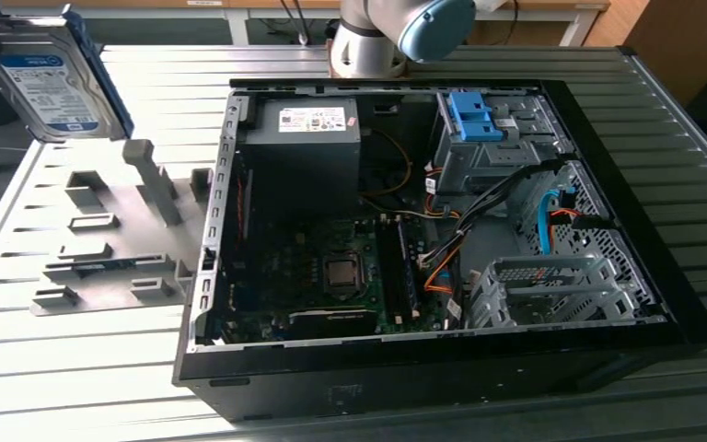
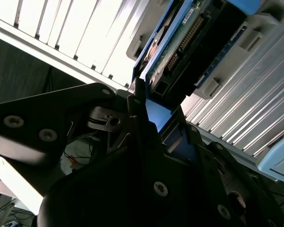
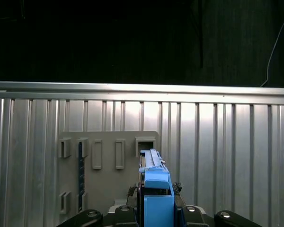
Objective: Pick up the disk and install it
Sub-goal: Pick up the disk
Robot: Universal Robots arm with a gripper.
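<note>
Well, the flat rectangular silver metal disk point(image 1: 49, 78), with its white-and-blue label and blue plastic frame, hangs in the air off the far corner of the open black tower computer case point(image 1: 452, 391), on the exterior view's left of it, tilted and clear of the table. In the second wrist view the black angular gripper point(image 2: 157, 118) is clamped tight on the frame's blue end, and the disk's green circuit board point(image 2: 173, 54) faces the camera. Beside the case on that same side lies a grey plastic holder plate point(image 1: 108, 249) with blocky raised slots, on the ribbed shiny metal table point(image 1: 84, 378). Inside the case sit a boxy grey power supply with a white sticker point(image 1: 310, 138) and, toward the exterior view's right, a bare blue plastic clip point(image 1: 477, 115) atop a perforated metal cage point(image 1: 501, 157).
</note>
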